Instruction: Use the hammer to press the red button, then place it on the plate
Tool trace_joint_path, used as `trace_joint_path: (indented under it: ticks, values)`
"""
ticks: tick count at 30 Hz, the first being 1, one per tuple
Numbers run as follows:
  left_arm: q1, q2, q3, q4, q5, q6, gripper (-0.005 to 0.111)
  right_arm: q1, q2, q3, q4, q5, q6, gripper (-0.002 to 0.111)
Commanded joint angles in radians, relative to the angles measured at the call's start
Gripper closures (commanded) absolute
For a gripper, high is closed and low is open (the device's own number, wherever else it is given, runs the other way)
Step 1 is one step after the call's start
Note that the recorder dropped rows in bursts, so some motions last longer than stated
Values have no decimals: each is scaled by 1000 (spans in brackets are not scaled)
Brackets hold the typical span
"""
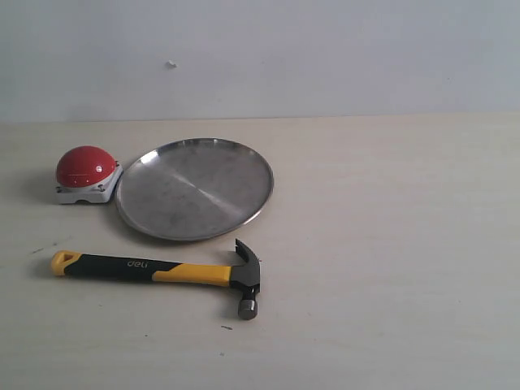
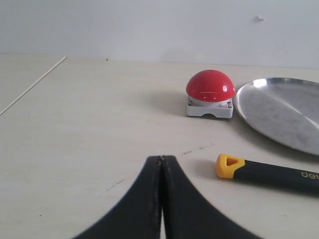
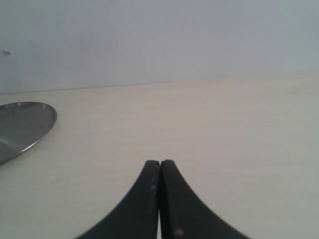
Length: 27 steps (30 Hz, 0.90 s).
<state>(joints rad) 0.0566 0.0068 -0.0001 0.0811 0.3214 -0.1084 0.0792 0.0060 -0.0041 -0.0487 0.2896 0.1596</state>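
Pale tabletop (image 1: 390,260), plain wall: hammer (image 1: 158,270) lying flat and untouched just in front of plate (image 1: 195,188), red button (image 1: 84,166) beside its rim; left gripper (image 2: 161,159) and right gripper (image 3: 159,163) closed, empty; risk: low handle slipping from a shallow pinch.

One piece of writing can be read: white lettering (image 1: 136,265) is printed on the black grip of the hammer (image 1: 162,270), which is laid flat on the surface. In the exterior view it is read as the brand word "deli", set in small lowercase letters along the handle. From the lettering, the yellow looped end is found toward 9 o'clock, and the yellow stretch and black head toward 3 o'clock. In the left wrist view the handle is cut by the picture's edge, but the pale letters are caught and can still be read.
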Motion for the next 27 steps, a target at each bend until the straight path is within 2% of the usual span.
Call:
trace_joint_path:
  ticks: [1,24,27]
  values:
    - [2,-7,0,-6,-7,1,107,-6,-6,4,-1,-6,-8,108]
    - [2,-7,0,-6,-7,3,107,-6,-6,4,-1,-6,-8,108]
    - [2,-7,0,26,-21,80,107,-6,-6,4,-1,-6,-8,108]
